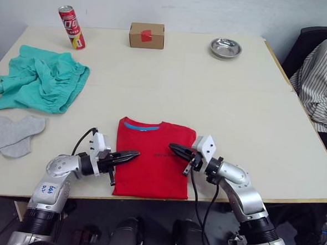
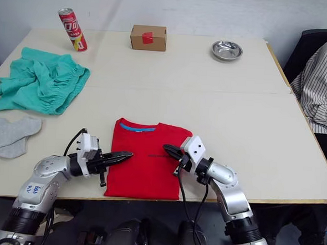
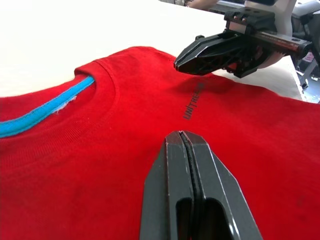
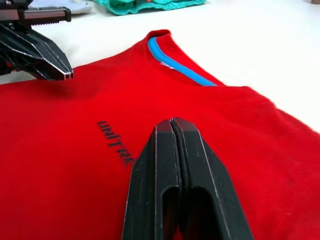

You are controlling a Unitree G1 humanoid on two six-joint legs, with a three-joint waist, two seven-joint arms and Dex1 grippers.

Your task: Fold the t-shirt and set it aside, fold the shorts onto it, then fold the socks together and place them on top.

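A: In the head views, where does the shirt lie?

B: Between the two grippers, folded narrow, sleeves tucked in, collar on the far side. The left gripper hovers over the shirt's left edge, the right gripper over its right part, tips pointing at each other, well apart. Both have their fingers pressed together, holding nothing. The shorts and socks lie well out beyond the left gripper, unfolded.

A: And the left wrist view?

B: The fingers are closed over the red cloth, the chest print just ahead of them, the blue neckband off to one side, the right gripper facing them.

A: The right wrist view?

B: The same mirrored: closed fingers above the print, the left gripper opposite.

A: So how should the step go?

B: Likely one crosswise fold remains. Each gripper should open, pinch the near hem at its own side through all layers, then lift evenly and carry it to the collar so the edges meet squarely.
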